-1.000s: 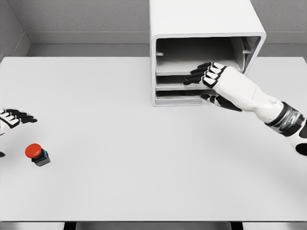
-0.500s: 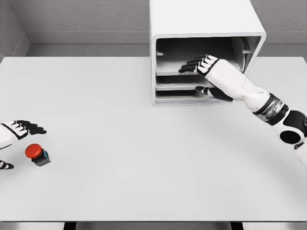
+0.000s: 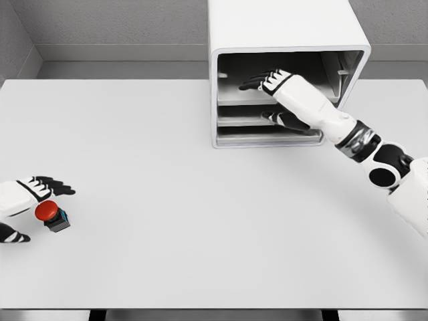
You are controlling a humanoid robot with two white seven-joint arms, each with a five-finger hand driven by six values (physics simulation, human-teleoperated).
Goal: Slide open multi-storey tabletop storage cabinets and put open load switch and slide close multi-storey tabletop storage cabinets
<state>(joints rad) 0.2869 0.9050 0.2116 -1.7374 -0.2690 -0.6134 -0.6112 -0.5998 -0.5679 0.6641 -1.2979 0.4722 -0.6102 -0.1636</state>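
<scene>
The white storage cabinet (image 3: 287,30) stands at the back of the table, its front open on several shelves. My right hand (image 3: 263,81) reaches into the top compartment, fingers spread over the upper shelf, thumb down by the middle shelf, holding nothing. The load switch (image 3: 51,214), a red round button on a dark base, lies near the table's left edge. My left hand (image 3: 33,197) hovers right over it with fingers spread; the fingers sit just above the button and the thumb below it, not closed on it.
The white table (image 3: 187,200) stretches wide between switch and cabinet. A grey wall and ledge run behind the cabinet. The table's front edge lies at the bottom of the view.
My right hand has pushed deeper and higher into the cabinet, from the middle shelf front to the top compartment. My left hand has moved right and down toward the switch.
</scene>
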